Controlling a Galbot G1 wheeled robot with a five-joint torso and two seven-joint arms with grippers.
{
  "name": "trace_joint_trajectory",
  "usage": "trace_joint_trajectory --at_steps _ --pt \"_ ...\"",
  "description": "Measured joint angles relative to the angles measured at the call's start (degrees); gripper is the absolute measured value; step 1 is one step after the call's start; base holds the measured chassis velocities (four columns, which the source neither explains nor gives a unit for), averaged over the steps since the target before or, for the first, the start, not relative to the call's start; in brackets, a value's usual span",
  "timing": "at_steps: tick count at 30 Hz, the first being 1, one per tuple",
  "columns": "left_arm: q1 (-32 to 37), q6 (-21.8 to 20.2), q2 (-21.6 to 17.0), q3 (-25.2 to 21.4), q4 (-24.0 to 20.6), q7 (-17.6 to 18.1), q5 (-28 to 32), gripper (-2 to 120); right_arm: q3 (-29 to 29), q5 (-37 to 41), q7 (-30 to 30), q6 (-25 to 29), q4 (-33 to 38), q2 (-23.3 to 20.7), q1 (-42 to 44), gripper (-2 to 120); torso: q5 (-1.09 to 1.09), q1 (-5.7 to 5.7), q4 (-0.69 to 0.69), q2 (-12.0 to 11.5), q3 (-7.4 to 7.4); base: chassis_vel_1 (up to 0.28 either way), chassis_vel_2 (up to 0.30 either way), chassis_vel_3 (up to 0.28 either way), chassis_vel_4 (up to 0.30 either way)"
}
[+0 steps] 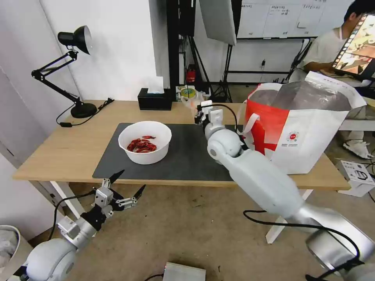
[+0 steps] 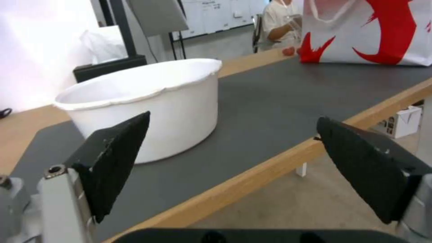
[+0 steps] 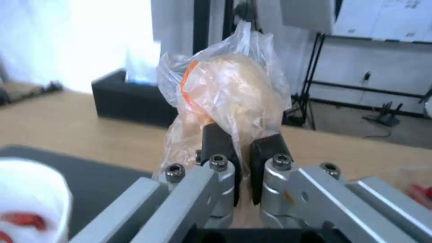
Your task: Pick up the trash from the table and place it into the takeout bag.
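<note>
My right gripper [image 1: 200, 111] is raised over the table's [image 1: 58, 148] back edge, left of the takeout bag [image 1: 308, 125]. It is shut on the small clear bag with a beige lump [image 3: 234, 94], pinched between its dark pads [image 3: 218, 141]. The white bowl of red shells [image 1: 144, 142] stands on the dark grey mat [image 1: 187, 156]. A blurred clear piece with red scraps [image 3: 416, 187] lies on the wood beside the gripper. My left gripper [image 1: 132, 179] hangs open below the table's front edge, in front of the bowl [image 2: 148, 101]. The red-and-white takeout bag [image 2: 369, 30] stands farther along the mat.
A black desk lamp [image 1: 74, 43] stands at the table's back left. A black tissue box [image 1: 154, 99] sits along the back edge, and a tape roll [image 1: 188, 93] is beyond it. A white carton [image 1: 357, 175] lies on the floor beyond the bag.
</note>
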State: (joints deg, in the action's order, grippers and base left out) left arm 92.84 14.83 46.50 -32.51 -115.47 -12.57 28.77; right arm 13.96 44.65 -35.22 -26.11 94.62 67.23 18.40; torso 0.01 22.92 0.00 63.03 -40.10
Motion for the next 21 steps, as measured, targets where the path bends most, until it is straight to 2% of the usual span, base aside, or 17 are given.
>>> trace_joint_trajectory --at_steps 2,6,9,10,13,14,16,17,20,21 --pt "2.7 0.2 1.4 -2.1 -0.9 0.0 -0.6 100 -1.6 1.5 -1.6 -1.8 4.0 -1.3 -0.1 3 0.0 -0.01 0.0 0.0 0.0 0.0 0.0 0.0 0.0" --pt "5.6 0.7 2.9 -4.5 -1.7 -0.1 -1.2 100 -2.9 3.9 -2.8 -3.6 7.7 -3.0 -0.9 3 0.01 -0.01 0.01 0.0 0.0 0.0 0.0 0.0 0.0" --pt "6.9 0.9 4.0 -5.4 -2.1 -0.2 -1.9 100 -5.9 8.6 -5.0 -6.4 13.3 -7.8 -2.1 3 0.0 -0.01 0.03 0.0 0.0 0.0 0.0 0.0 0.0" --pt "6.9 0.9 4.0 -5.4 -2.1 -0.2 -1.9 100 -5.9 8.6 -5.0 -6.4 13.3 -7.8 -2.1 3 0.0 -0.01 0.03 0.0 0.0 0.0 0.0 0.0 0.0" --pt "6.8 0.9 4.1 -5.2 -2.3 -0.3 -2.0 100 -9.7 11.3 -6.0 -8.2 16.3 -13.4 -2.3 3 0.0 -0.01 -0.01 0.0 0.0 0.0 0.0 0.0 0.0" --pt "6.8 0.9 4.1 -5.2 -2.3 -0.3 -2.0 100 -9.7 11.3 -6.0 -8.2 16.3 -13.4 -2.3 3 0.0 -0.01 -0.01 0.0 0.0 0.0 0.0 0.0 0.0" --pt "6.7 0.9 4.0 -5.1 -2.4 -0.3 -2.0 100 -12.0 12.7 -6.2 -8.9 17.4 -17.2 -2.1 3 0.01 -0.01 -0.02 0.0 0.0 0.0 0.0 0.0 0.0" --pt "6.7 0.9 4.0 -5.1 -2.4 -0.3 -2.0 100 -12.0 12.7 -6.2 -8.9 17.4 -17.2 -2.1 3 0.01 -0.01 -0.02 0.0 0.0 0.0 0.0 0.0 0.0" --pt "6.5 0.9 3.9 -4.7 -2.4 -0.3 -2.1 100 -15.1 15.3 -6.2 -9.1 17.9 -22.9 -0.8 3 0.0 -0.01 -0.01 0.0 0.0 0.0 0.0 0.0 0.0" --pt "6.5 0.9 3.9 -4.7 -2.4 -0.3 -2.1 100 -15.1 15.3 -6.2 -9.1 17.9 -22.9 -0.8 3 0.0 -0.01 -0.01 0.0 0.0 0.0 0.0 0.0 0.0"
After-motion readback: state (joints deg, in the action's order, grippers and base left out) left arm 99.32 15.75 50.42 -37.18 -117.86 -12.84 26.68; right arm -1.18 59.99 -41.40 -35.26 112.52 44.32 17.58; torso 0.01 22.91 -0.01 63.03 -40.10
